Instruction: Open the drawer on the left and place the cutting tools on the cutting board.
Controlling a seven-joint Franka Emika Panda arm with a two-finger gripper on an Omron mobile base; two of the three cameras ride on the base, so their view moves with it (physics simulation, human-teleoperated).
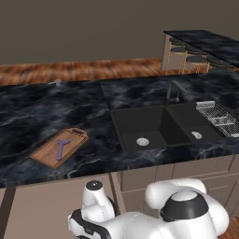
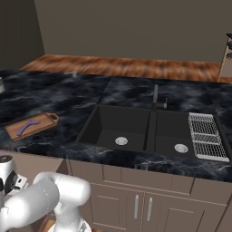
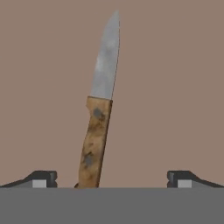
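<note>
Left base view looks over a black marbled counter (image 1: 46,112) with the cutting board (image 1: 59,147) lying near its front edge, left of the dark double sink (image 1: 163,128); the purple peeler (image 1: 61,147) rests flat on the board's middle. No writing or brand mark can be read anywhere. A dark faucet (image 1: 172,93) stands behind the sink and a wire rack (image 1: 217,116) sits at its right, cut off by the picture's edge. Stools (image 1: 189,58) under a far counter are blurred. Below the counter's lip the arm bends down and out of the picture, so the cabinet front there is largely hidden. Right base view shows the same board (image 2: 31,126) at far left with the peeler (image 2: 26,127) on it, the sink (image 2: 136,129), the faucet (image 2: 156,97) and the rack (image 2: 206,136); cabinet doors (image 2: 142,206) with vertical handles show beneath the sink, and a small pale thing at the counter's left edge is too cropped to name. Hand view looks down on the knife (image 3: 99,109) lying on a plain taupe-brown surface, likely the drawer floor (image 3: 175,87), though no walls show. Its wooden handle has two rivets and its butt is cut off at the bottom; the blade points up. The gripper (image 3: 112,179) has its fingertips (image 3: 41,178) spread wide, one either side of the handle, touching nothing.
</note>
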